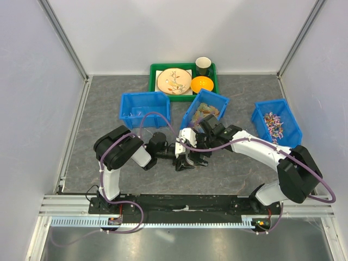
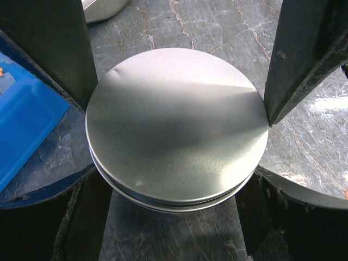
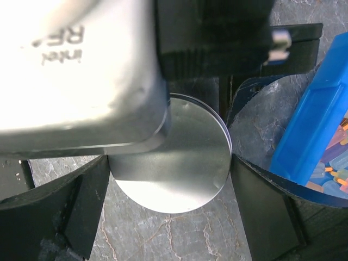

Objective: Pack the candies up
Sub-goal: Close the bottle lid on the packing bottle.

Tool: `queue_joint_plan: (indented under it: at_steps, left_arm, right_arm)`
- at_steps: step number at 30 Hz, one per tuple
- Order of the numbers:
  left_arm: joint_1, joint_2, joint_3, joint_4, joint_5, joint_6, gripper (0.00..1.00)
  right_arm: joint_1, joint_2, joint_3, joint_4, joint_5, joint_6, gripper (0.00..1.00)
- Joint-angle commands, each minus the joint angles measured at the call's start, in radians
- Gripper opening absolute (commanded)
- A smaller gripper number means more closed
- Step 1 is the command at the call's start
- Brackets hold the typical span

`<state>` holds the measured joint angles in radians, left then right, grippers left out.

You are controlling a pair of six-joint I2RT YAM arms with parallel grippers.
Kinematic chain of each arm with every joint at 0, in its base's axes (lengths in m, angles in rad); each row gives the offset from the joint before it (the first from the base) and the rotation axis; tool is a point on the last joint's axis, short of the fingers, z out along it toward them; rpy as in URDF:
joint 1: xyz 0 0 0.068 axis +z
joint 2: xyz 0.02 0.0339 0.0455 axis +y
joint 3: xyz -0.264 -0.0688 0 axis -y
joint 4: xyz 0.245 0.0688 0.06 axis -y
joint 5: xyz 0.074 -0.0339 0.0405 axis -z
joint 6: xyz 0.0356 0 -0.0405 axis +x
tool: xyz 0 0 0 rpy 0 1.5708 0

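A: Starting big: grey, stone-veined table [image 1: 98,141]; matt, hard, flat. Beyond that?

B: Green tray [image 1: 154,81] at 12 o'clock; then three blue plastic bins, box-shaped, slick-walled: left bin [image 1: 129,103] at 10, middle bin [image 1: 191,111] at 12 with flat pastel packets [image 1: 206,110], right bin [image 1: 291,124] at 2.

A: And at the centre?

B: Round tin [image 2: 179,163]; brushed metal, low and flat, faintly dented, lid [image 2: 176,98] seated on top. Left gripper [image 2: 177,111] clamped across it, one finger at 9 and one at 3 of the lid, both touching the rim. Right gripper [image 3: 171,163] straddling the same tin from the other side; fingers hard by its edge, but pressing or just clear, impossible to tell.

A: Candies?

B: Heaped in the right bin; candies [image 1: 274,124] tiny, crinkle-wrapped, mixed bright colours. From the fingers, off toward 2 o'clock and well apart; none in the tin, judging by the closed lid. Too small to read any long axis on a single sweet; bin itself long from 12 to 6, slightly skewed. Right arm plainly nearer; probably lid off first, then a reach toward 2.
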<state>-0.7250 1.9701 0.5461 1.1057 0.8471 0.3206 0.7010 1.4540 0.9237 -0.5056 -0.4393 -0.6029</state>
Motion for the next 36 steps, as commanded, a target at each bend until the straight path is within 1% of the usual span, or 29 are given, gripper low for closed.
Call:
queue_joint_plan:
  at_steps: [1, 10, 16, 24, 29, 36]
  left_arm:
    - [-0.002, 0.016, 0.015, 0.0, -0.029, 0.055, 0.85]
    - [-0.002, 0.016, 0.018, -0.009, -0.026, 0.057, 0.85]
    - [-0.002, 0.016, 0.023, -0.018, -0.026, 0.058, 0.85]
    - [-0.002, 0.019, 0.034, -0.04, -0.026, 0.058, 0.85]
    - [-0.002, 0.021, 0.037, -0.044, -0.022, 0.06, 0.85]
    - [-0.002, 0.021, 0.04, -0.052, -0.02, 0.06, 0.85]
  right_arm:
    - [-0.001, -0.02, 0.05, -0.017, -0.027, -0.021, 0.98]
    - [-0.005, 0.012, 0.043, -0.002, -0.024, -0.011, 0.98]
    - [-0.006, -0.04, 0.061, -0.027, -0.007, -0.014, 0.98]
    - [-0.009, -0.035, 0.081, -0.048, 0.001, -0.017, 0.98]
    - [-0.047, -0.023, 0.089, 0.015, 0.002, 0.026, 0.98]
    - [-0.052, 0.054, 0.064, 0.087, 0.053, 0.068, 0.98]
